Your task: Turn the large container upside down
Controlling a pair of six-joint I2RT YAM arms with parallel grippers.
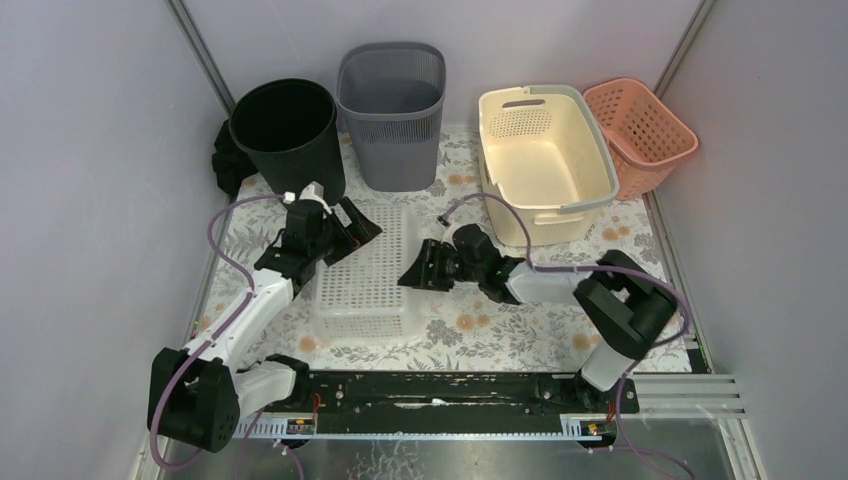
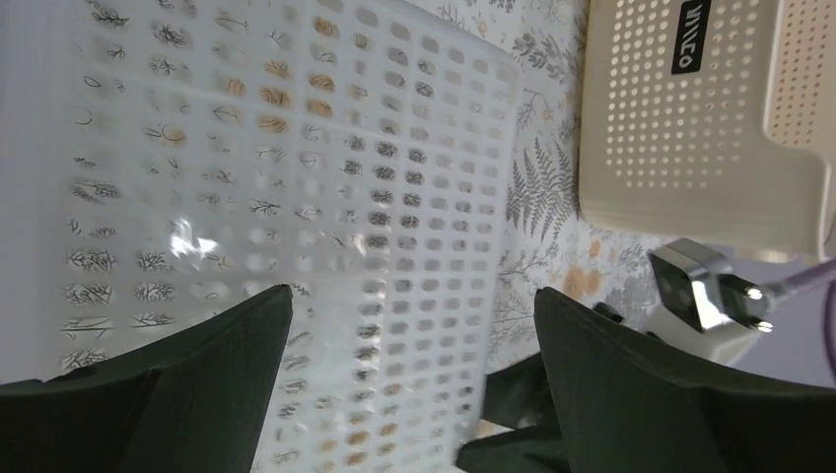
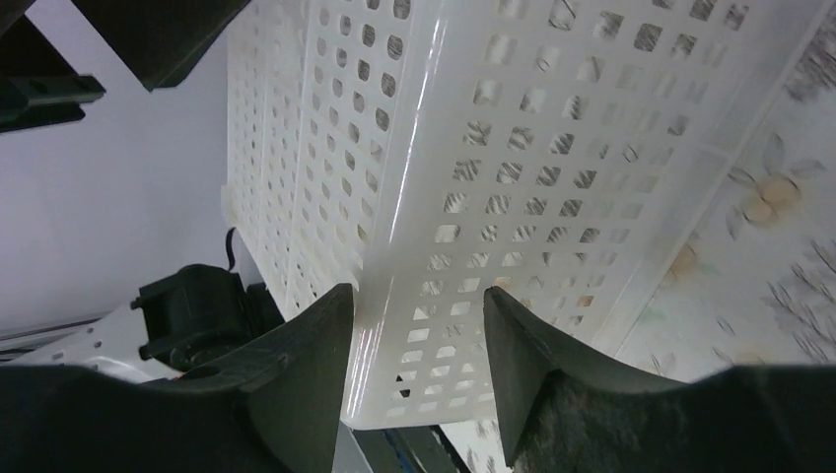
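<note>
Nearest to us, the white crate (image 1: pixel 365 285) lies on the flowered bench (image 1: pixel 480 325), in the middle, between the two arms. We see a wide perforated face of it on top; whether this is its bottom we cannot tell.

The right gripper (image 1: pixel 412 272) is at the crate's right side. Its jaws are partly apart, with a corner edge of the crate between them. We cannot tell if they touch it.

The left gripper (image 1: pixel 352 222) hangs over the crate's far left corner, with its jaws wide apart and holding nothing.

Farther back stand a black bin (image 1: pixel 290 130), a grey bin (image 1: pixel 392 110), a cream basket (image 1: pixel 545 160) and a pink basket (image 1: pixel 640 130).
</note>
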